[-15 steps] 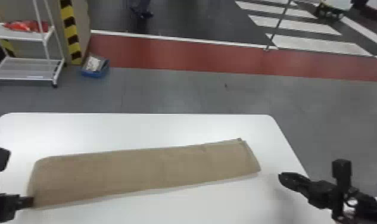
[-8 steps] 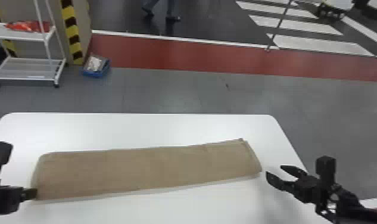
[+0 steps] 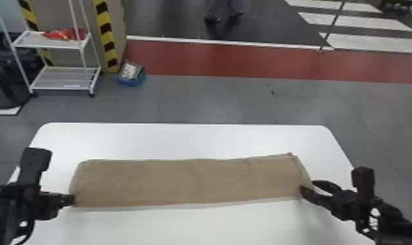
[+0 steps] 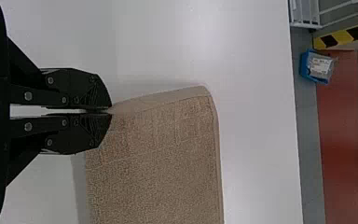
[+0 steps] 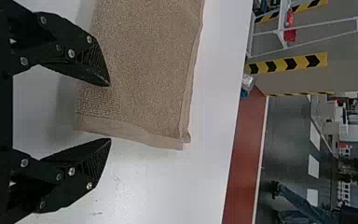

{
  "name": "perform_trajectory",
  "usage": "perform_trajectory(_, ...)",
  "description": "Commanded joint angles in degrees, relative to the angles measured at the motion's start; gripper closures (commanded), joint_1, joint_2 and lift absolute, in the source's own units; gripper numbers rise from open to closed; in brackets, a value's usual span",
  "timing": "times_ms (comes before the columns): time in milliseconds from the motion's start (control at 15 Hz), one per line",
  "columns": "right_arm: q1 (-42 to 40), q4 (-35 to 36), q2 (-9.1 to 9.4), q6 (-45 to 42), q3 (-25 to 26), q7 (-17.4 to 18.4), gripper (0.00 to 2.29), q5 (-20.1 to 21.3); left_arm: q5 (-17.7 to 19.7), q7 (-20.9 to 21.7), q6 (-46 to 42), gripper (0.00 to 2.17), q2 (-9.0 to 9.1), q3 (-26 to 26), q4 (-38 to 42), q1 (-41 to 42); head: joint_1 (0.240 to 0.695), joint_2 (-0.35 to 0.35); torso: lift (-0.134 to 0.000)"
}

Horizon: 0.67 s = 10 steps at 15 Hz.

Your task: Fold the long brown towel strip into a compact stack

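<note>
We hold the towel [image 3: 188, 182] by its near left corner.
Our left gripper [image 3: 73, 199] pinches tight; our right gripper [image 3: 307, 187], wide open, empty, straddles the right end.

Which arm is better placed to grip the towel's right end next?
Right, I'd judge. The right gripper is open astride the edge of that end of the towel, while the left gripper is shut on the opposite end.
</note>
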State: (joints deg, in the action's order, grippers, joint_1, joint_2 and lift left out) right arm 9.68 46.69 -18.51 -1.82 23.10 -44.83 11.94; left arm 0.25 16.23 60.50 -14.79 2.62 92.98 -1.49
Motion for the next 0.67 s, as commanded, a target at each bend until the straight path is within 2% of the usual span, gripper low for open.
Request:
perform_trajectory(0, 0.34, -0.02, -0.30, 1.26, 0.01, -0.87, 0.95, 0.28, 0.01, 0.03, -0.07, 1.08, -0.06, 0.02, -0.08, -0.18, 0.695, -0.128, 0.000)
perform_trajectory(67, 0.34, -0.02, -0.30, 1.43, 0.01, -1.57, 1.06, 0.37, 0.01, 0.03, -0.07, 1.08, -0.06, -0.07, -0.08, -0.18, 0.695, -0.129, 0.000)
perform_trajectory(200, 0.25, 0.07, -0.30, 2.14, 0.01, -2.98, 1.42, -0.07, 0.01, 0.03, 0.11, 1.08, 0.02, -0.16, 0.01, -0.18, 0.695, -0.127, 0.000)
perform_trajectory(600, -6.34, 9.21, -0.30, 7.41, 5.28, -7.29, 1.45, -2.62, -0.08, 0.65, 3.10, 1.08, -0.06, 0.19, 2.29, 1.67, 0.695, -0.130, 0.000)
